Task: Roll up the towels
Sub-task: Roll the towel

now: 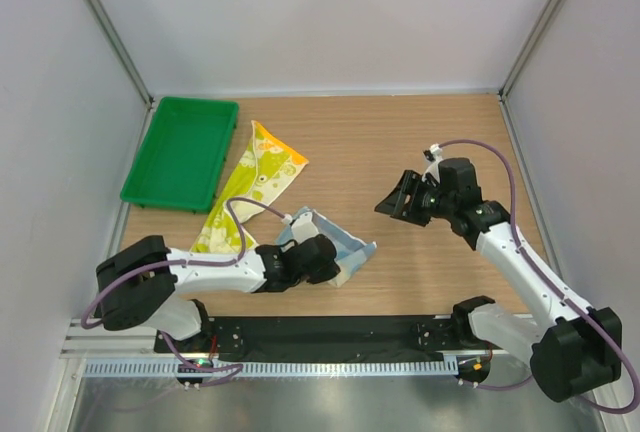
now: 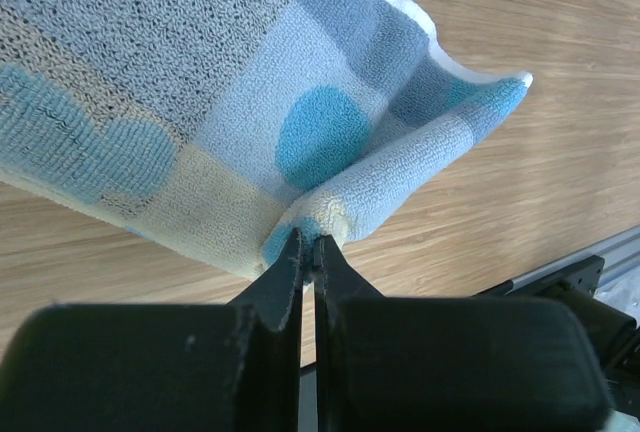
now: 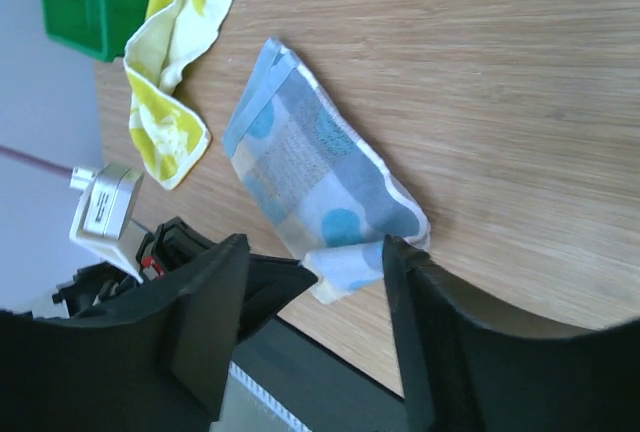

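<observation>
Towels first, Ben: where do they lie, and who has what?

Ana, nearest the arm bases the light blue towel (image 1: 345, 242) lies on the table (image 1: 420, 132), nearer than the green tray (image 1: 180, 152) and off to its right. The left gripper (image 2: 308, 247) is pinched tight on a turned-up edge of it, with only a thin bite of cloth between the fingertips.

So what could go wrong there?

I judge the bite slim. A quick pull could let the terry slip out, and the fold would flop flat. Dragging rather than turning would slide the whole cloth over the wood, and no roll would form.

And the right gripper (image 1: 397, 199)?

It hangs above the table, well to the right of the tray, jaws wide, holding nothing. If it comes in to help, it could pin the loose part askew or knock the left fingers, since both would crowd one small cloth.

Farther out?

The yellow-green towel (image 1: 255, 182) lies rumpled and unrolled just beside the tray's right rim. A careless sweep could shove it against the tray, and rolled as it lies it would come out lumpy.
</observation>
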Robot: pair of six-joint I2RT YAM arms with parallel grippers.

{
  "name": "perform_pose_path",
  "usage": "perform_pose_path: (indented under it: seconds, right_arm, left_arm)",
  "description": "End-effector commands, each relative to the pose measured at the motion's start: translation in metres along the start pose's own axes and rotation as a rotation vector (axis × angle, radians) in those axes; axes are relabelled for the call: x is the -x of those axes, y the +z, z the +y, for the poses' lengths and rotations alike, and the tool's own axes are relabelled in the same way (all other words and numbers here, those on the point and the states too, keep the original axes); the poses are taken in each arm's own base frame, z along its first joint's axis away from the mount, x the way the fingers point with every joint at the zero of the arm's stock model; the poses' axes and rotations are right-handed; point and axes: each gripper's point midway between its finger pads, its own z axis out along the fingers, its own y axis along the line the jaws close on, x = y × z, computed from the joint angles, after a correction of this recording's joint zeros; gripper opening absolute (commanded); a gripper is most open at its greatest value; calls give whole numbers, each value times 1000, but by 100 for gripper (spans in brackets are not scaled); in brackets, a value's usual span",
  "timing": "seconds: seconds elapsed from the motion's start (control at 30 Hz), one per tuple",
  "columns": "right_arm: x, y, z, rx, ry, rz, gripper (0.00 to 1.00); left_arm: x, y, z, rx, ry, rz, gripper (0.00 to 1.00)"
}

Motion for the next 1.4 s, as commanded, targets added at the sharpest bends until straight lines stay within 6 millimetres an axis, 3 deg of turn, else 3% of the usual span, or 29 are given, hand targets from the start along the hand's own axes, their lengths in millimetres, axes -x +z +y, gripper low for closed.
perform_pose_path:
  seconds: [0.0, 0.03, 0.07, 0.1, 0.23, 0.67, 0.93, 1.37]
  right_arm:
    - [-10, -2, 25, 150, -49, 12, 58]
    - [-11, 0, 31, 186, -53, 10, 46]
    - [-27, 3, 31, 208, -59, 48, 42]
    - [-29, 5, 35, 230, -69, 47, 35]
    - [-57, 17, 30, 255, -96, 106, 29]
    - [-88, 47, 4, 238, -49, 228, 29]
    - [-90, 63, 2, 269, -14, 230, 29]
    - [-106, 93, -28, 200, 34, 278, 26]
  left_arm:
    - [0, 0, -7, -6, -81, 18, 0]
    - [-2, 1, -4, 6, -86, 26, 1]
    - [-4, 2, -3, 17, -104, 34, 1]
    - [-4, 2, -2, 26, -112, 37, 1]
    - [-4, 2, 11, 102, -131, 39, 0]
    - [-8, 0, 33, 179, -167, 34, 0]
    - [-8, -1, 39, 193, -174, 26, 1]
    - [-7, -8, 56, 216, -199, 8, 0]
